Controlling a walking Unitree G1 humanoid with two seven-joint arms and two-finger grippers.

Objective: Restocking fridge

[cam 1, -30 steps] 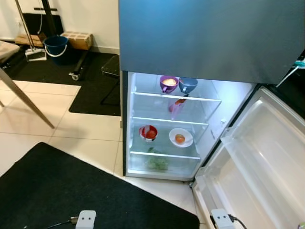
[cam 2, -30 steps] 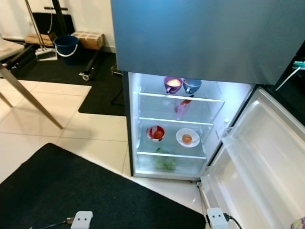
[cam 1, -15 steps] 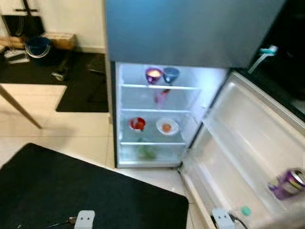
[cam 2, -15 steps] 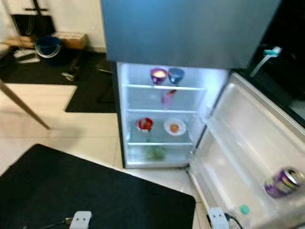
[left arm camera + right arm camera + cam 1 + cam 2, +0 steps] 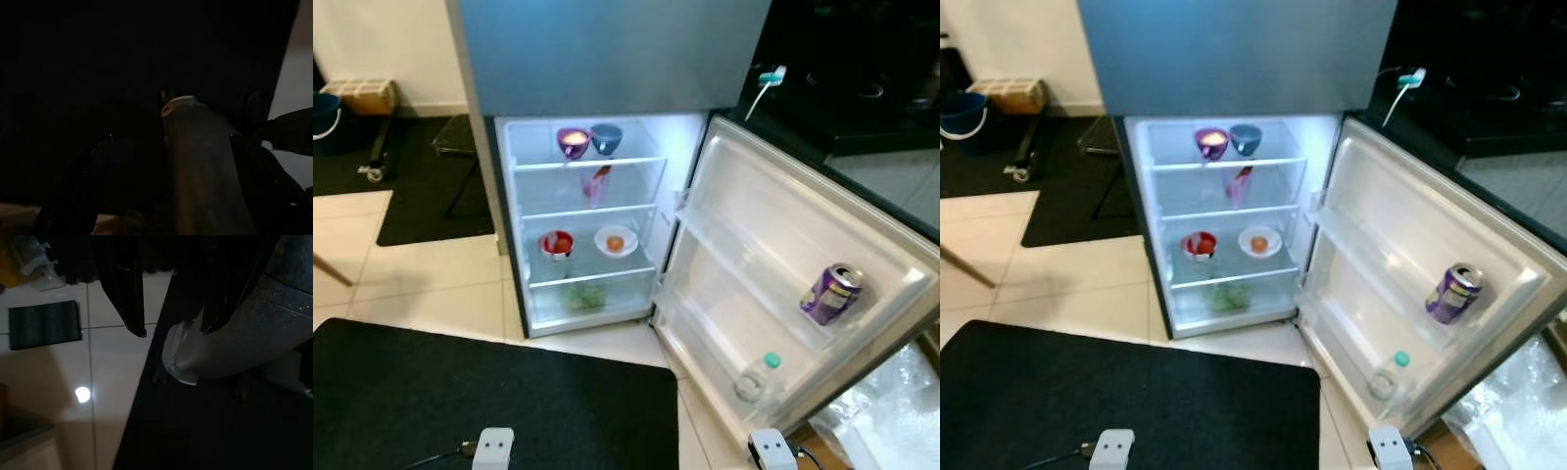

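Tiled floor [image 5: 421, 279], fridge [image 5: 607, 59] open, can [image 5: 831, 293] in door, greens [image 5: 584, 297] prob. blurred

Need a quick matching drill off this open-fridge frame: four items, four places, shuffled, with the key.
Items:
1. purple can
2. purple bowl
3. white plate with an orange item
4. bottle with a green cap

Places:
A. top shelf inside the fridge
B. lowest door shelf
C. upper door shelf
D. lower glass shelf, beside the red bowl

Pairs: 1-C, 2-A, 3-D, 4-B
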